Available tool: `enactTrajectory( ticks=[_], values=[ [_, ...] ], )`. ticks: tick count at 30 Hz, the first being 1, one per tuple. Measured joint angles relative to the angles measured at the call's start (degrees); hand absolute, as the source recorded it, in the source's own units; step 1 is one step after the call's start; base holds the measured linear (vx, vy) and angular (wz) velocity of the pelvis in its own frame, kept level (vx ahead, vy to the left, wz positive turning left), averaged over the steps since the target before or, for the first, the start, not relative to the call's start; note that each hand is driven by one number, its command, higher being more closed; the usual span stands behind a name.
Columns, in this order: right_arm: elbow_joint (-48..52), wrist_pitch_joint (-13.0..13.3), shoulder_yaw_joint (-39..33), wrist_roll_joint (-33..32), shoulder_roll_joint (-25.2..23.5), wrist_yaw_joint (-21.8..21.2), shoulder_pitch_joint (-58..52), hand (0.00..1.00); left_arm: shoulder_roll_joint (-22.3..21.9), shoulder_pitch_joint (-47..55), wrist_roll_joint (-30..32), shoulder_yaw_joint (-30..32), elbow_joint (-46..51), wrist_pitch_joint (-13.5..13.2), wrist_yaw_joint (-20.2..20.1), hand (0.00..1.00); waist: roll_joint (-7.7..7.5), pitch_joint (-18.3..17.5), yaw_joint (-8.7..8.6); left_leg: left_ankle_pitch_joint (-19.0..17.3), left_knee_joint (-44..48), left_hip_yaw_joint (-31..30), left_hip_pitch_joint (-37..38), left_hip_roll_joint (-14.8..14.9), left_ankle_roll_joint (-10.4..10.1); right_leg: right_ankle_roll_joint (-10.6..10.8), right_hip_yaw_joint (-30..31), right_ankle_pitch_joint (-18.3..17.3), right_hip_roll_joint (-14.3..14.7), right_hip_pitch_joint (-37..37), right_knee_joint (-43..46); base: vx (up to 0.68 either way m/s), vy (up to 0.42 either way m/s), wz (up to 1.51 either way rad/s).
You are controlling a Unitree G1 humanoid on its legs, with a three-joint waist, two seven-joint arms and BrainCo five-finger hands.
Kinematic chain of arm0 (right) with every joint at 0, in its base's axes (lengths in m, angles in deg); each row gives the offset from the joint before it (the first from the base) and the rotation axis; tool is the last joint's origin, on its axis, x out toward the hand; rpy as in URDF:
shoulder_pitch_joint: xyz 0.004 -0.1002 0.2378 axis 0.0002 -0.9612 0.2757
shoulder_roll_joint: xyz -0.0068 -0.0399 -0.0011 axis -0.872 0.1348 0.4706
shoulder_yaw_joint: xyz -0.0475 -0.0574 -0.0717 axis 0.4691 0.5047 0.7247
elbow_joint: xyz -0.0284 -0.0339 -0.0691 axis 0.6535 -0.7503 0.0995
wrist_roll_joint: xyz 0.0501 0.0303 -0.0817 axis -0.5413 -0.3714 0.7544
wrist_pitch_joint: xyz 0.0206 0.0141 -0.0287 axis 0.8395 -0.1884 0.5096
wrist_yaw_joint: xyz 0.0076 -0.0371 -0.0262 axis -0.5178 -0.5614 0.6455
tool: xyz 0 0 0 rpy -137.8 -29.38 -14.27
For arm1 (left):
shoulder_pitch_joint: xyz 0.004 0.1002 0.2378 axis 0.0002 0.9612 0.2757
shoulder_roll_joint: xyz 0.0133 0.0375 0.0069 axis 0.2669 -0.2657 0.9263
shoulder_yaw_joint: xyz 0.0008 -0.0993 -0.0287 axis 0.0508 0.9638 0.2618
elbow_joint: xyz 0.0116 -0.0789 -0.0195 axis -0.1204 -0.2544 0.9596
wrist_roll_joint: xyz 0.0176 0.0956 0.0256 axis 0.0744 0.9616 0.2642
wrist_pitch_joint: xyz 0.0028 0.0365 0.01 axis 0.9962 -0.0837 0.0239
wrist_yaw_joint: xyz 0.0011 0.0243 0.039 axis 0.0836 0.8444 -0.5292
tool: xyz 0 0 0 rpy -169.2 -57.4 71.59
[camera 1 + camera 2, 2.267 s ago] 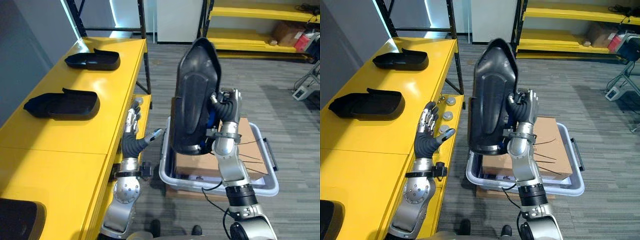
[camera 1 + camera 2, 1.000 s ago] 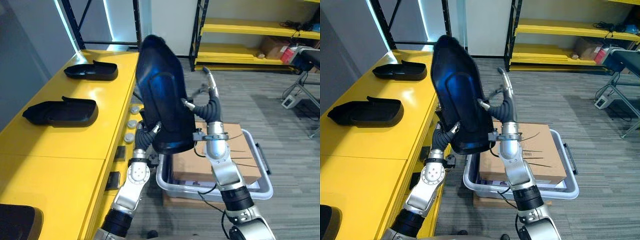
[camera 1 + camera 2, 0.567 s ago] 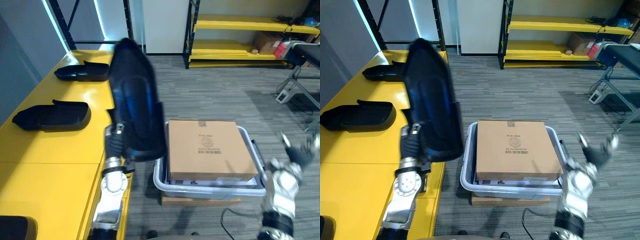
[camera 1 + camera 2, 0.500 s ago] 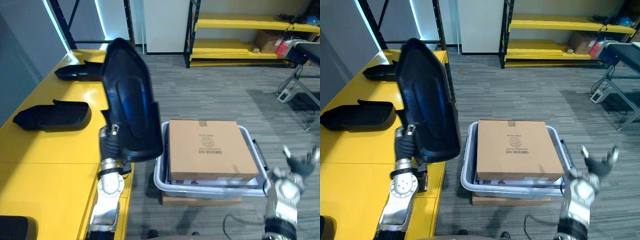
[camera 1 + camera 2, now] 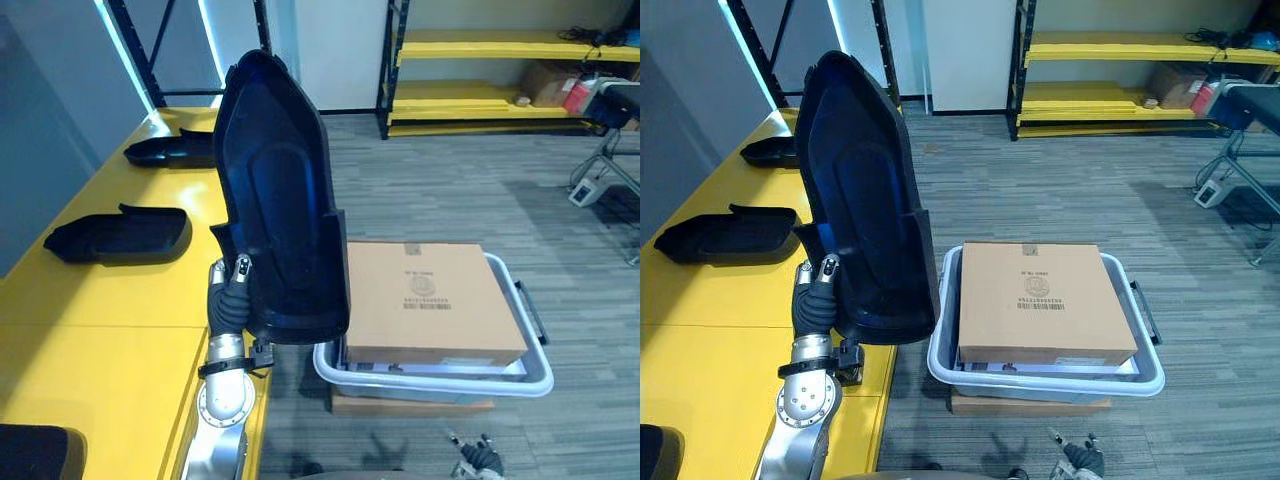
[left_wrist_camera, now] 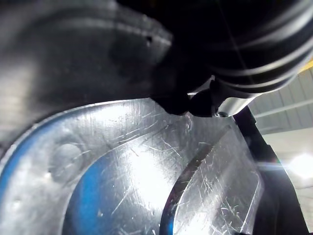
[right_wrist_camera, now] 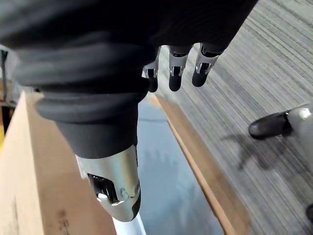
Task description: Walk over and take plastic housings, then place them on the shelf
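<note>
Left hand [image 5: 226,303] holds the tall black moulded plastic housing [image 5: 280,190] upright over the glossy yellow shelf [image 5: 110,300] edge, fingers closed on its lower edge; right hand [image 7: 177,78] hangs low, fingers relaxed; suggest laying it flat, clear of the shallow black housing [image 5: 120,235].

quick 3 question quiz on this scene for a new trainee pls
1. True or false: the cardboard box sits on the yellow shelf.
2. Which hand grips the upright plastic housing? A) left B) right C) both
3. Short answer: does the right hand have its fingers straight or curled?

Key
1. False: it sits in the grey bin on the floor.
2. A: the left hand alone holds it, near its lower end.
3. Straight, holding nothing.
</note>
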Motion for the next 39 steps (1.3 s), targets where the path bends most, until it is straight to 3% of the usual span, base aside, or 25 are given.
enactTrajectory(
  ticks=[3, 6, 7, 8, 10, 11, 13, 15, 20, 23, 25, 26, 28, 29, 30, 32, 33, 34, 35, 37, 39],
  values=[
    [-0.2, 0.0, 3.8, 0.2, 0.1, -0.1, 0.4, 0.0, -0.2, 0.1, 0.0, 0.0, 0.0, -0.1, -0.1, 1.0, 0.12, 0.3, 0.24, 1.0, 1.5, -5.7, -1.3, -1.3, -1.3, 0.5, -6.1, -1.9, -1.3, 1.2, 2.2, 0.05, -0.023, 1.07],
    [-0.2, 0.2, 6.9, 0.8, 0.5, 0.0, 1.4, 0.0, -0.9, 0.1, -0.1, -0.2, 0.3, -0.1, -0.1, 1.0, 0.18, 1.3, 2.04, 0.7, 5.4, -9.5, -4.4, -3.4, -2.9, 0.9, -13.1, -4.8, -3.5, 1.6, 6.6, 0.01, 0.014, 1.24],
    [-0.1, 0.4, 8.1, 1.2, 0.9, -0.1, 2.7, 0.0, -1.0, 0.1, -0.1, 0.1, 0.7, -0.1, 0.1, 1.0, 0.63, 2.2, 2.96, -2.2, 7.9, -6.9, -6.4, -3.0, -3.6, 1.0, -15.4, -5.5, -4.1, 1.7, 8.2, -0.09, 0.039, 1.24],
    [-0.2, 0.1, 8.9, 1.5, 1.2, 0.3, 3.7, 0.0, -1.2, 0.3, -0.1, 0.1, 1.5, -0.2, 0.1, 1.0, 1.3, 3.3, 2.95, -5.3, 13.0, 1.1, -9.0, -0.3, -3.0, 1.0, -18.0, -5.8, -4.3, 2.7, 9.5, -0.11, 0.052, 1.29],
    [-0.2, 0.3, 10.5, 1.8, 2.5, 0.2, 3.4, 0.0, -1.8, 1.6, -0.1, -0.1, 3.1, -0.4, 0.1, 1.0, 2.58, 3.6, 3.57, -6.4, 19.6, 6.9, -12.8, 2.3, -1.4, 1.0, -20.0, -7.6, -4.1, 2.9, 13.4, -0.09, 0.079, 0.92],
    [-0.1, 0.3, 11.5, 2.1, 2.9, 0.3, 3.5, 0.0, -2.5, 3.0, -0.1, 0.1, 4.2, -0.6, 0.2, 1.0, 2.54, 3.6, 4.55, -7.5, 22.5, 6.1, -14.5, 1.8, -0.4, 0.7, -20.4, -9.2, -4.7, 2.6, 15.5, -0.06, 0.088, 0.53],
    [0.0, 0.4, 12.6, 2.2, 2.8, 0.4, 3.5, 0.0, -2.4, 3.5, -0.3, 0.1, 5.1, -0.9, 0.3, 1.0, 1.64, 3.3, 4.44, -8.4, 23.9, 3.3, -16.3, 0.0, 0.2, 0.7, -21.9, -11.4, -5.3, 2.9, 15.8, -0.04, 0.051, 0.76],
    [0.0, 0.7, 12.6, 2.2, 2.6, 0.3, 3.5, 0.0, -2.6, 3.7, -0.6, 0.0, 5.1, -0.9, 0.3, 1.0, 1.69, 3.4, 4.49, -8.4, 24.2, 3.1, -16.6, -0.2, 0.2, 0.6, -24.7, -11.5, -5.3, 4.0, 15.1, -0.01, 0.015, 0.77],
    [-0.3, 0.8, 14.9, 2.3, 1.8, -0.1, 4.5, 0.0, -2.5, 4.0, -2.5, -1.3, 5.0, -1.5, 0.4, 1.0, 1.22, 2.9, 4.6, -5.2, 22.5, -4.6, -16.5, -4.3, -0.3, 0.8, -32.4, -11.6, -5.3, 7.6, 13.8, 0.0, -0.021, 0.82],
    [-0.5, 0.5, 14.9, 3.5, 1.3, -0.1, 4.7, 0.0, -2.7, 4.0, -2.9, -4.1, 5.0, -1.8, -0.1, 1.0, 1.26, 2.9, 4.53, -4.9, 23.4, -10.7, -15.0, -8.4, -0.1, -0.4, -36.4, -13.1, -8.3, 10.8, 20.9, 0.07, -0.012, 1.25],
    [0.2, 0.5, 14.8, 3.9, 0.9, -0.1, 4.7, 0.0, -2.6, 3.2, -2.9, -5.0, 5.0, -1.9, -0.1, 1.0, 1.04, 3.0, 4.36, -5.3, 24.1, -15.6, -13.3, -11.0, 1.6, -5.1, -27.4, -14.6, -11.3, 8.2, 32.8, 0.1, -0.001, 1.32],
    [0.2, 0.5, 14.8, 3.9, 0.9, -0.1, 4.6, 0.0, -2.4, 2.7, -2.9, -5.0, 5.0, -1.9, 0.0, 1.0, 0.79, 2.9, 4.4, -5.2, 24.1, -16.7, -13.2, -11.2, 1.8, -5.5, -23.5, -15.5, -11.0, 6.7, 34.8, 0.09, -0.03, 1.04],
    [1.6, 0.5, 15.2, 3.9, -0.2, 0.0, 4.8, 0.0, -2.4, 1.2, -3.6, -5.3, 4.9, -2.3, 0.2, 1.0, 0.11, 2.6, 4.55, -5.1, 23.1, -21.6, -13.1, -11.4, 2.0, -2.7, -12.0, -19.5, -6.7, 1.3, 35.7, 0.06, -0.081, 1.15],
    [2.6, 0.6, 15.4, 3.9, -0.2, 0.0, 5.0, 0.0, -2.4, 0.3, -4.0, -5.9, 4.1, -2.6, 0.2, 1.0, 0.02, 2.7, 4.26, -5.1, 21.5, -23.0, -12.8, -10.7, 2.1, -2.2, -9.0, -20.9, -5.2, -1.3, 34.9, 0.02, -0.094, 1.05],
    [2.9, 0.7, 15.4, 3.9, -0.2, 0.1, 5.0, 0.0, -2.4, -0.2, -4.1, -6.0, 3.5, -2.7, 0.2, 1.0, 0.26, 3.0, 4.01, -5.0, 20.3, -23.0, -12.5, -9.8, 2.3, -2.5, -8.1, -21.5, -4.5, -2.6, 34.3, -0.04, -0.175, 1.07],
    [3.4, 0.7, 15.1, 3.7, -0.5, 0.2, 5.6, 0.0, -2.4, -3.5, -4.6, -6.1, -0.1, -3.4, 0.1, 1.0, -0.22, 3.3, 1.78, -5.2, 16.8, -16.1, -13.0, -4.9, 2.8, -3.2, -5.3, -21.4, -1.0, -5.5, 24.7, -0.09, -0.17, 0.94],
    [3.8, 0.7, 15.1, 3.6, -1.0, 0.2, 5.4, 0.0, -2.1, -4.5, -4.6, -6.2, -0.6, -3.4, 0.1, 1.0, -1.85, 3.2, 1.28, -5.1, 17.7, -12.5, -13.6, -4.5, 2.6, -2.4, -4.9, -20.2, -1.0, -5.5, 19.4, -0.06, -0.123, 1.19],
    [4.5, 0.8, 13.2, 3.2, -0.6, 0.3, 4.4, 0.0, -1.8, -5.5, -4.6, -6.9, -1.8, -3.4, 0.0, 1.0, -1.29, 3.7, -0.82, -4.9, 21.8, -7.0, -16.3, -2.1, 2.1, -1.9, -6.6, -16.3, -0.7, -4.9, 20.0, -0.02, -0.146, 1.05],
    [4.6, 0.4, 11.1, 2.9, -0.2, 1.0, 3.3, 0.0, -2.3, -5.4, -4.5, -8.4, -2.6, -3.4, -0.2, 1.0, -0.75, 4.1, -0.13, -3.6, 21.6, -4.6, -16.0, -0.2, -0.8, -1.8, -8.4, -16.5, -0.2, -3.6, 20.2, 0.03, -0.135, 0.82],
    [4.7, 0.0, 11.0, 2.1, 0.1, 1.4, 2.9, 0.0, -2.2, -5.1, -4.5, -8.0, -2.8, -3.4, -0.5, 1.0, -0.25, 3.2, -0.03, -2.0, 18.2, -4.5, -14.2, -0.1, -2.4, -1.8, -8.8, -16.4, -0.3, -2.5, 19.7, 0.14, -0.142, 0.19],
    [5.3, 0.0, 11.3, 2.1, -0.4, 1.4, 2.6, 0.0, -2.4, -5.2, -4.5, -7.9, -2.4, -3.4, -0.8, 1.0, -0.65, 2.0, -0.08, -0.2, 15.1, -4.9, -14.6, -0.1, -2.5, -2.0, -10.1, -16.0, 0.0, -2.4, 18.3, 0.19, -0.164, 0.31]
  ],
)
